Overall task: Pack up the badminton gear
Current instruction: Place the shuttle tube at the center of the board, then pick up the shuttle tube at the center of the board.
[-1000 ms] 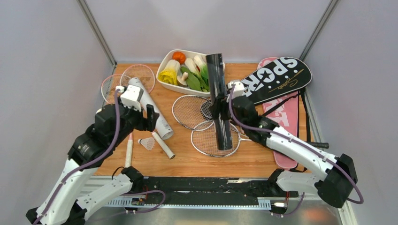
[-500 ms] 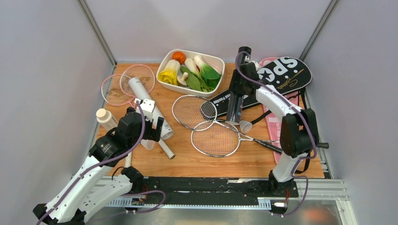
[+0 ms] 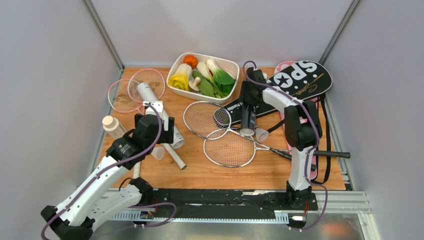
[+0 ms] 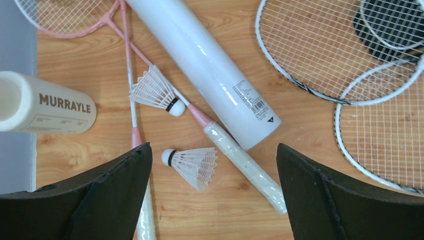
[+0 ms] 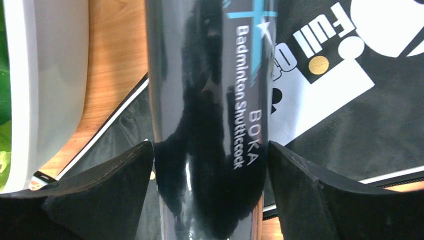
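Two tubes: the white tube (image 3: 159, 112) lies at nine o'clock on the table (image 3: 250, 170), and the black tube (image 3: 247, 120) lies between the right gripper's opening fingers at three o'clock of two overlapping silver racquets (image 3: 230, 147). Two pink racquets (image 3: 146, 82) sit at ten o'clock. Black cover (image 3: 295, 82) and pink cover (image 3: 285, 64) (two o'clock). The left gripper (image 4: 214, 147) gapes over two shuttlecocks (image 4: 192, 165); a third shuttlecock (image 3: 261, 134) lies beside the black tube.

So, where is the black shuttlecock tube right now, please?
The black tube is right of centre in the top view, in the opening jaws of the right gripper, between the white tray and the black racquet cover.
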Controlling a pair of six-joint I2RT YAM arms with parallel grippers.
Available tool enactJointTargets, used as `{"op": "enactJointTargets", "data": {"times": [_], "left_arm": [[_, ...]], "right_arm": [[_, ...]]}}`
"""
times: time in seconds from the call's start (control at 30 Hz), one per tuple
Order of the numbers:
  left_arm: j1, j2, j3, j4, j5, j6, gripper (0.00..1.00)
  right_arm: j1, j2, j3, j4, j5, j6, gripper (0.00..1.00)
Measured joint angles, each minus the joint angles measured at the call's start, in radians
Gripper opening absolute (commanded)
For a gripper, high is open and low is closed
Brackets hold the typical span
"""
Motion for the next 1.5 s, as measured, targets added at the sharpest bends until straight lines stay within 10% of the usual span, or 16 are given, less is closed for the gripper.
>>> {"op": "enactJointTargets", "data": {"times": [0.63,1.27,1.5], "left_arm": [[0.502,0.653,0.219,0.197,0.278,-0.251,0.92],[0.543,0.962,0.331,0.228,0.325,-0.315,0.86],[0.545,0.962,0.291,0.267,0.329,-0.339,0.67]], "right_arm": [[0.001,-0.246,-0.026,0.003,-0.026,-0.134,0.99],[0.003,-0.349,-0.05,0.014,-0.203,-0.182,0.97],[0.003,-0.349,-0.05,0.014,-0.235,-0.183,0.96]]}}
